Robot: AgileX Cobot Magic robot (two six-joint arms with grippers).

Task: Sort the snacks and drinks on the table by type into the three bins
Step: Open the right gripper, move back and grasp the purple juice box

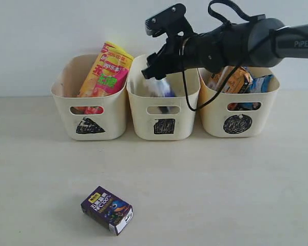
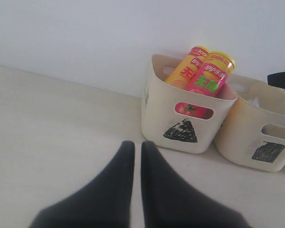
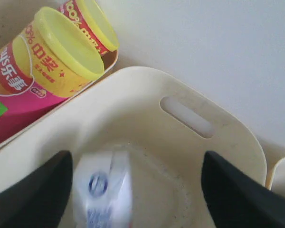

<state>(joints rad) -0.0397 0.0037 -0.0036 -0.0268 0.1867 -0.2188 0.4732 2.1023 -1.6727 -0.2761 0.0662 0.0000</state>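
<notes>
My right gripper hangs open over the middle bin, the one marked with a square. A white-and-blue drink carton shows blurred inside that bin, close to one finger and free of both. A dark purple drink carton lies on the table at the front left. Two chip cans lean in the triangle bin. My left gripper is shut and empty above the table, in front of that bin.
The circle bin at the right holds an orange-brown packet and blue ones. A pale wall runs right behind the three bins. My right arm reaches in from the upper right, above the circle bin.
</notes>
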